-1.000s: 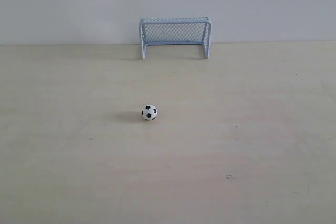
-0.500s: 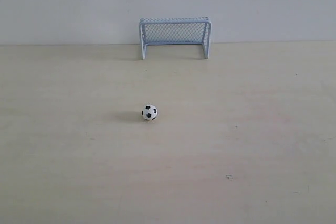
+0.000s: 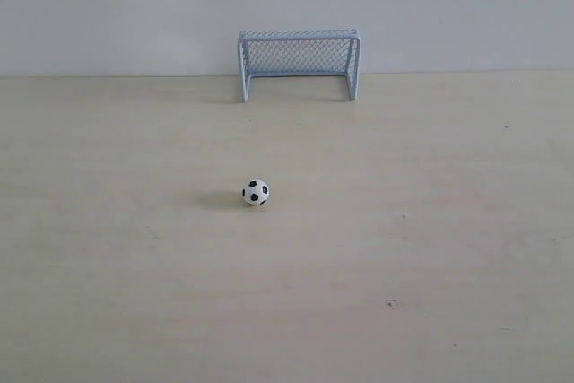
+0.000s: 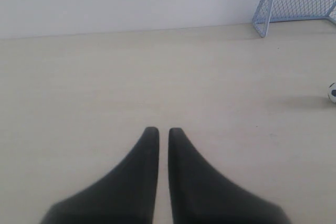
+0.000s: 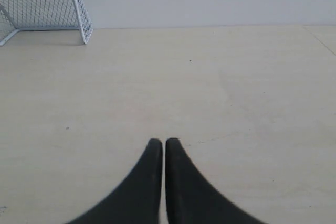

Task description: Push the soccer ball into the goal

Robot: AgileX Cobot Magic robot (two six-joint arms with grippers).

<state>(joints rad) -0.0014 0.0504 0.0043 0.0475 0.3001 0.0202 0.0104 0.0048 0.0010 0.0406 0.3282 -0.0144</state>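
"Judging by how things lay, how far along was the push?"

"Not begun, I'd say. The tiny white soccer ball with black pentagon patches [image 3: 256, 192] sat on the pale wooden tabletop [image 3: 404, 248], well apart from the miniature goal of pale blue-white frame and fine mesh netting [image 3: 298, 35], with nothing touching it."

"And the grippers?"

"The black left gripper [image 4: 163, 132] was clenched on nothing, only a slit between its fingers [image 4: 142, 166]. The ball lay well ahead of its tips and off to one side, the goal farther off on that same side. The black right gripper [image 5: 164, 142] was likewise closed and empty. The goal stood far ahead of it, and the ball did not show in its view."

"Anything in the goal?"

"Nothing; its mouth and net were bare. The whole job remained: getting a gripper behind the ball and pushing it into the mouth."
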